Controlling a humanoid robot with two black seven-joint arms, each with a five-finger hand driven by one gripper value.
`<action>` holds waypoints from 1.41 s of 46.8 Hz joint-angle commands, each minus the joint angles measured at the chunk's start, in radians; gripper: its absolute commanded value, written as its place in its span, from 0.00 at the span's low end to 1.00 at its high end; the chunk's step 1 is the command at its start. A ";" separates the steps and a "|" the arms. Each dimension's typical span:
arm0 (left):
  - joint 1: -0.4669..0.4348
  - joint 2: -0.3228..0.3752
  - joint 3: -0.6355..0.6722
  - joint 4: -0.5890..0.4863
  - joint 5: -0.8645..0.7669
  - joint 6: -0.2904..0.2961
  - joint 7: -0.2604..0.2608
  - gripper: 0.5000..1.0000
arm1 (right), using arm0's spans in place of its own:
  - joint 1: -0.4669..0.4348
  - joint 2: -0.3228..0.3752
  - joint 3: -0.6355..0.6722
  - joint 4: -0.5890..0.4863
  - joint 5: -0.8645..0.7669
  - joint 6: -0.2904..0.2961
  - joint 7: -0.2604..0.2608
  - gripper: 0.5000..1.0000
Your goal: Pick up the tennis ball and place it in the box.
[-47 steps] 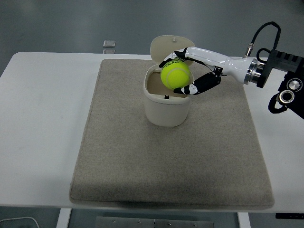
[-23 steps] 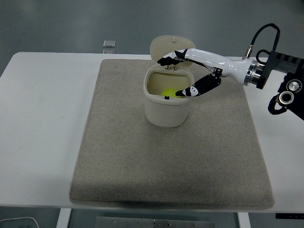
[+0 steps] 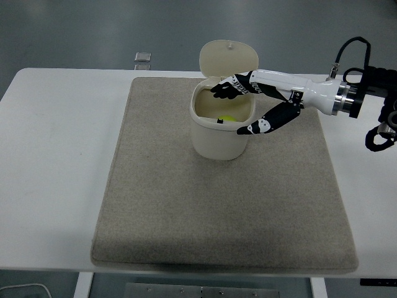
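Grey felt mat (image 3: 211, 205) covers mid white table (image 3: 56, 167); small metal obj, maybe a clip (image 3: 142, 58), at far edge.

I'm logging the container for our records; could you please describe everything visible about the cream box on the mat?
The box is a small cream container, plastic by its look, with rounded corners. It stands upright on the grey mat, toward the far side. Its hinged lid stands open at the back. Inside, a bit of the yellow tennis ball shows. The right robot hand hovers open over the right rim; whether it touches the box cannot be told.
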 commanded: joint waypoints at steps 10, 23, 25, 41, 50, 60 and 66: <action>0.000 0.000 0.000 0.000 0.000 0.000 0.000 0.98 | -0.010 -0.056 -0.002 -0.062 0.281 0.063 -0.054 0.71; 0.000 0.000 0.000 0.000 -0.002 0.000 0.000 0.98 | -0.039 -0.087 -0.003 -0.140 0.421 0.068 -0.065 0.71; 0.000 0.000 0.000 0.000 0.000 0.000 0.000 0.98 | -0.041 -0.087 -0.005 -0.157 0.433 0.068 -0.065 0.71; 0.000 0.000 0.000 0.000 0.000 0.000 0.000 0.98 | -0.070 -0.070 -0.005 -0.274 0.628 0.048 -0.172 0.71; 0.000 0.000 0.000 0.000 0.000 0.000 0.000 0.98 | -0.087 -0.056 -0.003 -0.329 0.769 -0.010 -0.217 0.71; 0.000 0.000 0.000 0.000 0.000 0.000 0.000 0.98 | -0.086 0.015 -0.003 -0.452 0.999 -0.032 -0.280 0.71; 0.000 0.000 0.000 0.000 0.000 0.000 0.000 0.98 | -0.081 0.070 -0.003 -0.521 1.119 -0.067 -0.301 0.71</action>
